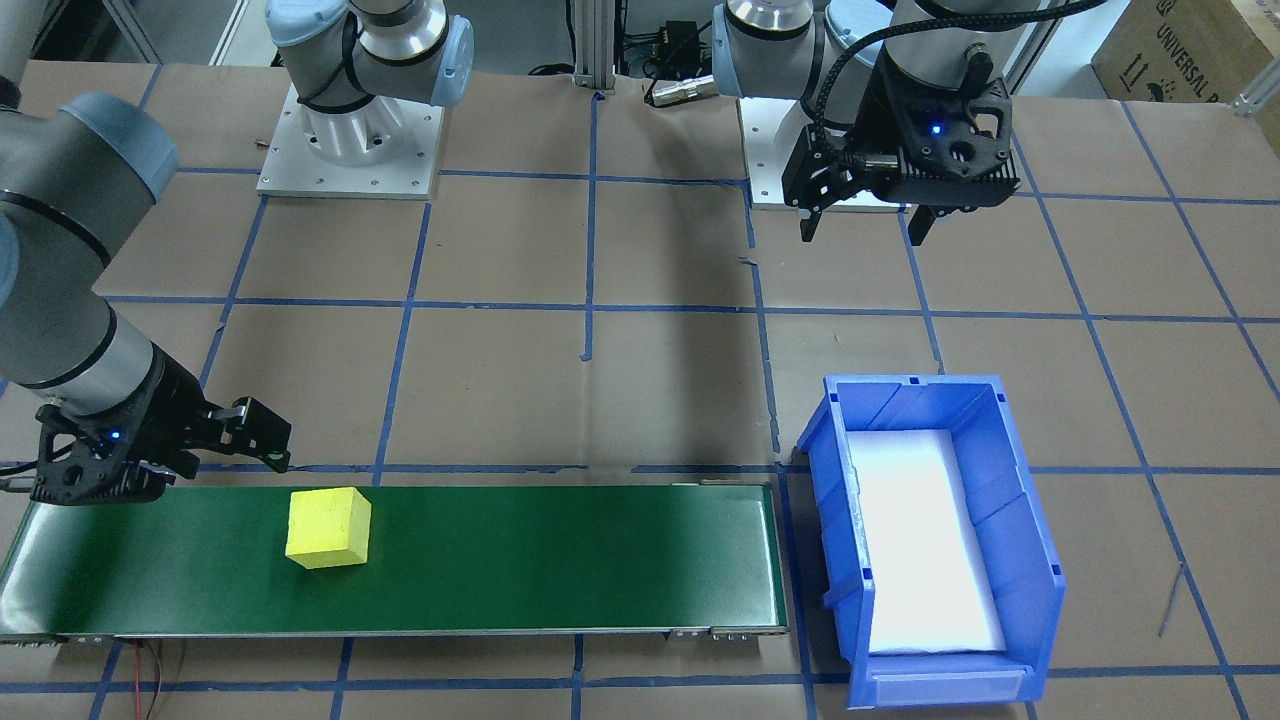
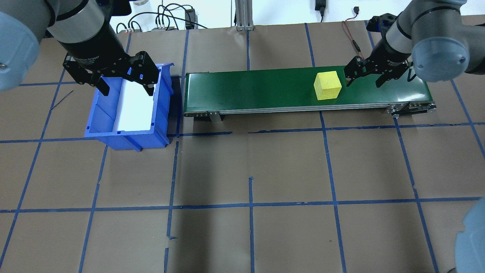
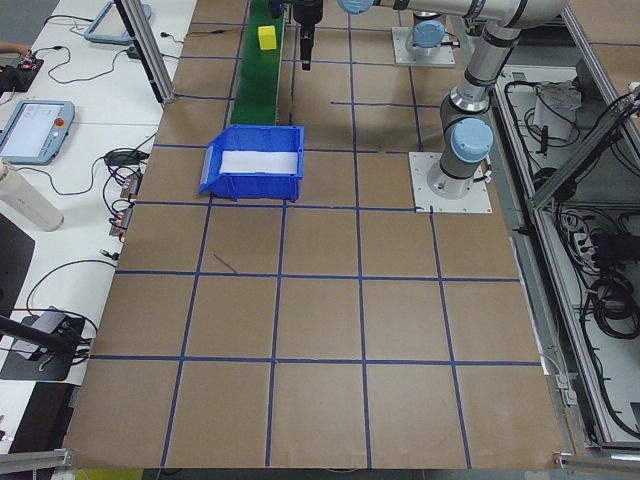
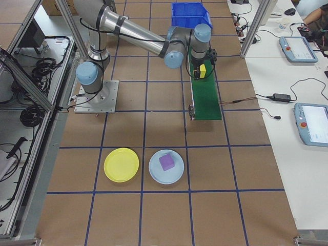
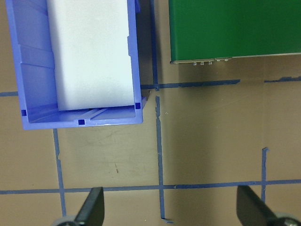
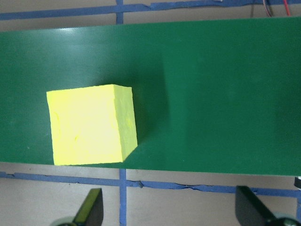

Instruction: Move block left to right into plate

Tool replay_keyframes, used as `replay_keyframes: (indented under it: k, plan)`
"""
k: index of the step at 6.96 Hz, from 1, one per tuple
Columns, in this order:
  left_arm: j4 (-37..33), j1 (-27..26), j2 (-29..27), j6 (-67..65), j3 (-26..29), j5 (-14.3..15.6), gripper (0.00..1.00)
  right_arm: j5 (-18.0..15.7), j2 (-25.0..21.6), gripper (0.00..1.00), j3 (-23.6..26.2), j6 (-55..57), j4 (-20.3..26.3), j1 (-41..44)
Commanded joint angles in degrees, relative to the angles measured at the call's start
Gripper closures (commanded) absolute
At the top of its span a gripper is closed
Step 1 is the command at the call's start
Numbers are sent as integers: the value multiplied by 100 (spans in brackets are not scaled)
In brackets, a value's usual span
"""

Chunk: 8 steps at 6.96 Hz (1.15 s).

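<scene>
- Right hand (image 2: 363, 78) hovers over the green conveyor belt (image 2: 265, 91), fingers spread wide, holding nothing, with the yellow foam-like cube (image 2: 327, 85) just beside it at nine o'clock in the overhead view.
- That cube looks light, slightly soft and matte; gripping two opposite flat faces should hold it.
- Left hand (image 2: 125, 81) hangs spread and empty above the table beside the blue plastic bin (image 2: 163, 113).
- Round yellow plate (image 4: 121, 165) lies well apart on the table, beside a pale blue plate (image 4: 154, 177) carrying a purple block (image 4: 166, 162).
</scene>
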Motion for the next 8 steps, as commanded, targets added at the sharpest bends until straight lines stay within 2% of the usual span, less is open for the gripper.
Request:
replay_keyframes:
  k: [1, 3, 8]
  plan:
    - [0, 0, 0, -8, 4, 0, 0, 55, 253, 0, -180, -7, -86, 25]
    - [0, 0, 0, -8, 4, 0, 0, 204, 446, 0, -303, 27, -174, 25]
    - [0, 0, 0, -8, -5, 0, 0, 161, 797, 0, -330, -69, -278, 16]
